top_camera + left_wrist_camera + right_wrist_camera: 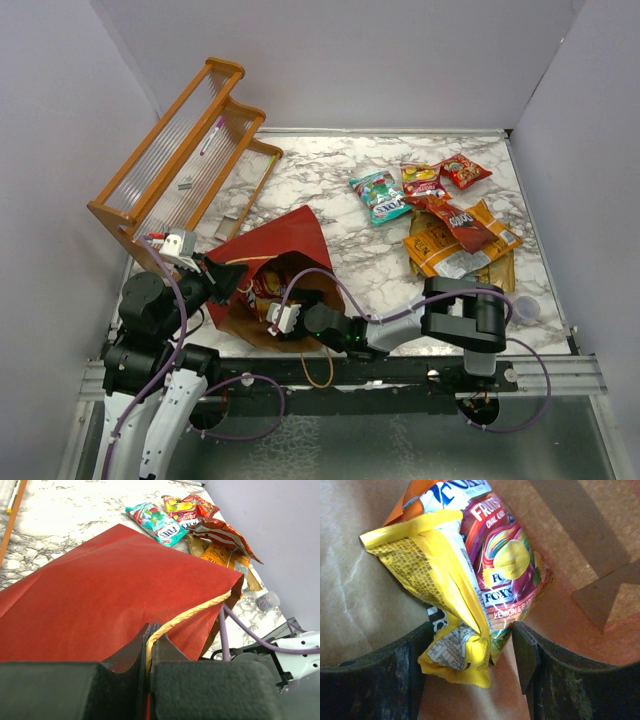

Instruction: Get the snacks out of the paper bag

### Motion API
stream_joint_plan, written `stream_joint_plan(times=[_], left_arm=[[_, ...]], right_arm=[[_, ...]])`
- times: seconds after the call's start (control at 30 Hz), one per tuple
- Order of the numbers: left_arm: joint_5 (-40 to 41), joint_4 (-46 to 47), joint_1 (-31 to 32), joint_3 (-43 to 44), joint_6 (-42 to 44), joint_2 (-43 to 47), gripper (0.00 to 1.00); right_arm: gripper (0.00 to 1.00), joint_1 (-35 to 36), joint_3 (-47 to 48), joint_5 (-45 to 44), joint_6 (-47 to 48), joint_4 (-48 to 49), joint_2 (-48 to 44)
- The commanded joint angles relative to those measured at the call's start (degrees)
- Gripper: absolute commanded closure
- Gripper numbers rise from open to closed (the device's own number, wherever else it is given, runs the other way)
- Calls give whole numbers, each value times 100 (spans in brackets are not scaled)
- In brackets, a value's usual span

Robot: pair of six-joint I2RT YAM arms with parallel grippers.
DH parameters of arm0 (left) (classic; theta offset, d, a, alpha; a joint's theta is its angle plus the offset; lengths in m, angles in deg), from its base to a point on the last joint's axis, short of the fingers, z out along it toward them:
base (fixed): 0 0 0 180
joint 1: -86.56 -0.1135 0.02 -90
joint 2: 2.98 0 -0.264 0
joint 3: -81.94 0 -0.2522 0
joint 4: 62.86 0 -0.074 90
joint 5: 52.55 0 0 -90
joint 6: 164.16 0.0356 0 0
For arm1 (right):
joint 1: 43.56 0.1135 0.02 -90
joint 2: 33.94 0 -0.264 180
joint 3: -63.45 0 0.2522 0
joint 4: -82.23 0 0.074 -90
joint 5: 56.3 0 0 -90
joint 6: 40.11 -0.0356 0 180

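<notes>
While your left gripper (149, 636) is clenched on the twine handle (195, 612) and holds the paper bag (288, 238) by its mouth, the move ahead belongs to your right gripper (472, 642), which is reached inside the bag with its jaws apart. A yellow candy packet (487, 575) lies straight ahead of it, on top of a red-and-purple one on the brown inner wall. The yellow packet's long axis runs away from the fingers into the bag, and its crimped near end sits between them. The left finger looks to be touching the foil; the right one is just beside it. I judge you need only close on that near end and draw back along the same line. The foil is crinkly and thin, so it may buckle or slip. Room is tight, with paper on both sides and a folded flap to the right. Outside, the marble table (330, 165) already holds a teal packet (380, 196), red packets (466, 170) and the orange chip bag (445, 250) well apart from the bag, so set this one near them.
</notes>
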Motion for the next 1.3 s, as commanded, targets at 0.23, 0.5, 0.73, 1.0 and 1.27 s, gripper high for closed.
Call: stream_joint_plan(times=[0.23,0.5,0.73,1.0,1.27], left_arm=[[-6,15,-43,-31,3,-29,100],[11,12,-60,-36,-9,7,100],[20,24,-57,-39,-25,-27,100],[76,-11,-61,-40,-54,20,100],[76,39,-61,-48,-51,-19,100]], right_arm=[[65,29,-55,-187,-888,-116,-502],[95,32,-100,345,-1511,-1158,-1683],[98,31,-91,1092,-1707,-2280,-3042],[99,30,-141,2740,-1342,-3713,-5209],[99,24,-324,894,-1664,-3147,-6914]])
